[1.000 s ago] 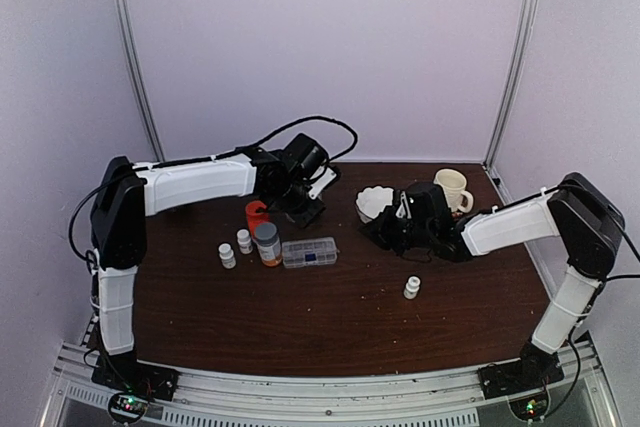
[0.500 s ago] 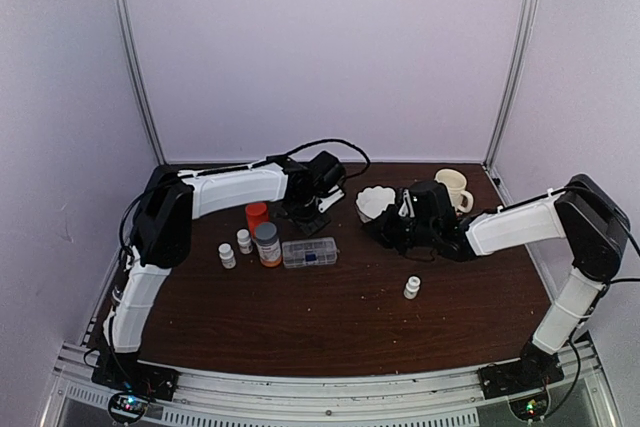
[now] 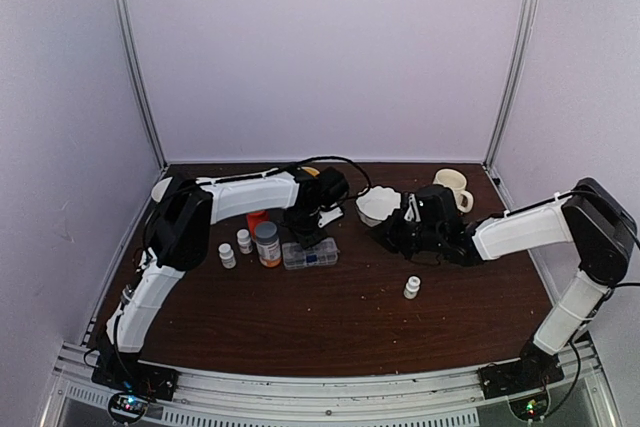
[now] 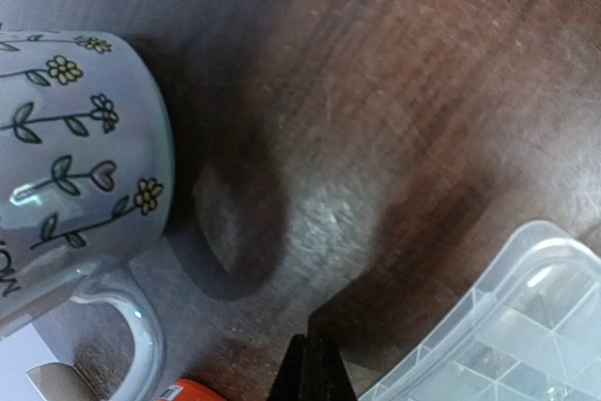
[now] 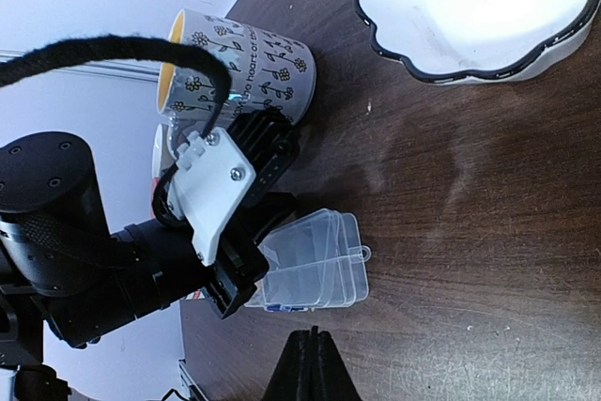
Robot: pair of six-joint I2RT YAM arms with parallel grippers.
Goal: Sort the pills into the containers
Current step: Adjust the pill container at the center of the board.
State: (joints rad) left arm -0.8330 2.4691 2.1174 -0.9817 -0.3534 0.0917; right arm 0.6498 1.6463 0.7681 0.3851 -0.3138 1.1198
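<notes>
The clear flat organizer box [image 3: 309, 252] with its containers lies at mid-table, also seen in the left wrist view [image 4: 512, 326] and the right wrist view [image 5: 319, 265]. I cannot make out the pills in any view. My left gripper [image 3: 306, 235] is shut and empty, its tips [image 4: 315, 368] just above the table beside the box's back corner. My right gripper [image 3: 384, 232] is also shut and empty, its tips [image 5: 313, 354] low over bare wood a short way from the box's tabbed end.
A white scalloped bowl [image 3: 377, 204] sits between the arms. A floral mug [image 5: 246, 61] stands behind the left gripper and a cream mug [image 3: 452, 188] at back right. An orange bottle [image 3: 256, 215], a grey-capped bottle [image 3: 267, 244] and small white bottles [image 3: 228, 255] [image 3: 411, 288] stand nearby.
The left arm has swung right and forward, bringing its shut gripper down to the organizer box. The right gripper has drifted slightly right.
</notes>
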